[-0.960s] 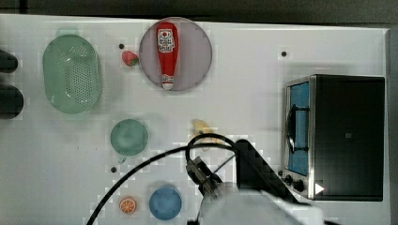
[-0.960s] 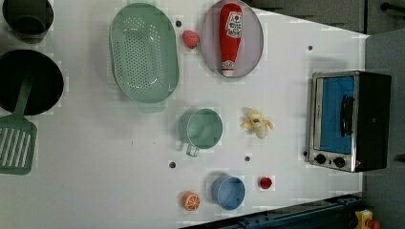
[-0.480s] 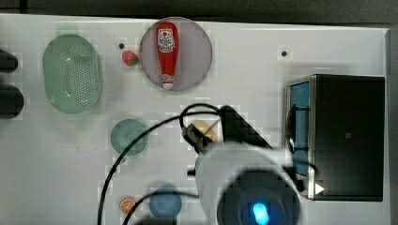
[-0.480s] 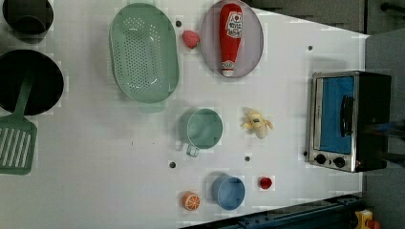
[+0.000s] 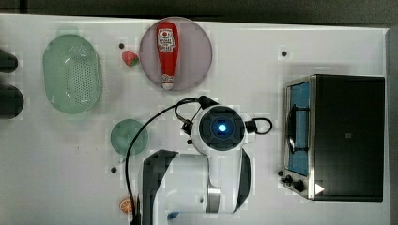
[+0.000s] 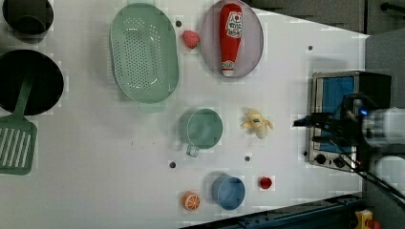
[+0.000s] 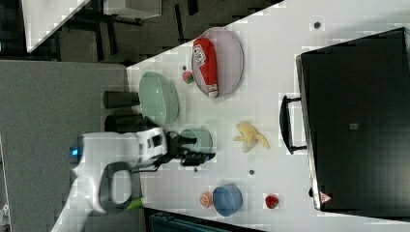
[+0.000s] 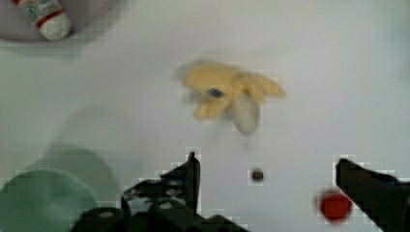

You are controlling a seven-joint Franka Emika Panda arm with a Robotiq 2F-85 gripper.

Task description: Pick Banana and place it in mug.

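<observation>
The pale-yellow banana [image 6: 257,124] lies flat on the white table, between the mug [image 6: 203,129] and the toaster oven. In the wrist view the banana [image 8: 229,94] sits just beyond my gripper [image 8: 266,162], which is open and holds nothing between its dark fingers [image 8: 188,174]. The light-green mug [image 8: 46,203] stands upright off to one side of them. In the right view the gripper [image 7: 203,149] hovers well above the table, in front of the mug [image 7: 198,140]; the banana [image 7: 249,135] lies apart from it. In the top view my wrist [image 5: 220,127] covers the banana, beside the mug [image 5: 129,137].
A toaster oven [image 6: 344,119] stands close to the banana. Beyond are a ketchup bottle [image 6: 230,38] on a plate, a strawberry [image 6: 190,39] and a light-green strainer [image 6: 143,52]. A blue cup [image 6: 228,192], an orange slice [image 6: 191,201] and a small red piece [image 6: 265,182] sit near the front edge.
My arm has swung from the top view's bottom edge up to the middle and now covers the banana. In the left view it has come in from the right. Nothing on the table moved.
</observation>
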